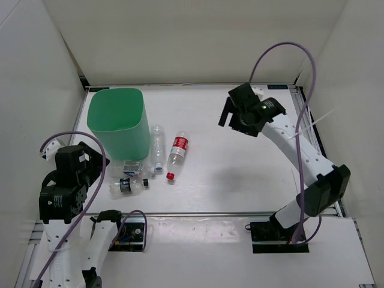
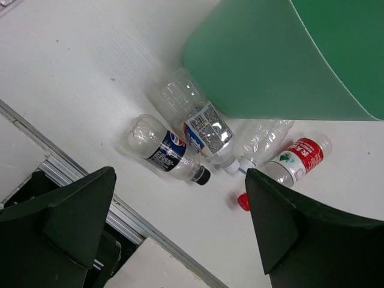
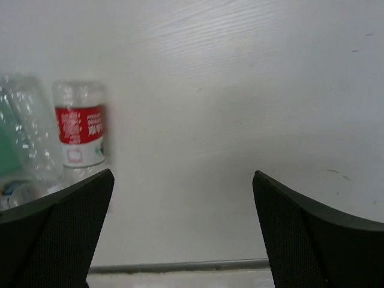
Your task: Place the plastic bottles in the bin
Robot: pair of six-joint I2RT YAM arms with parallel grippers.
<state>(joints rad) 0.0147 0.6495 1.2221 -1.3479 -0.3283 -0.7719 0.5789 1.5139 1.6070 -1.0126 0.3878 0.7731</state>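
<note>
1. Nearest the left wrist camera, the left gripper (image 2: 180, 173) hangs with its two dark fingers spread wide and holds nothing. It is above a cluster of bottles on the white table (image 1: 240, 180).
2. The bin (image 1: 123, 144) is mint green and by far the largest thing. It stands upright at the far left of the table, and no bottle shows inside it.
3. The right gripper (image 3: 183, 174) is raised over the middle right of the table. Its fingers are also spread and empty, and it is well apart from the bottles.
4. All the bottles lie on their sides by the bin's base:
   - The plain clear bottle (image 1: 157, 147) lies just beside the bin.
   - The red-labelled bottle (image 1: 177, 150), with a red cap, lies to the right of the plain one.
   - The white-and-blue-labelled bottle (image 2: 201, 129) lies against the bin's foot.
   - The dark-blue-labelled bottle (image 2: 163, 150) is the shortest and lies nearest the left arm.
5. The step in hand appears to be picking the first bottle.
   - The dark-blue-labelled bottle looks the easiest choice, since it lies on the outside of the cluster.
   - The fingers should close across its middle, square to its length, and gently, because thin plastic will likely buckle.
   - The bottle should be lifted clear above the rim before it is let go.
6. Count: one bin, four bottles, two grippers.
</note>
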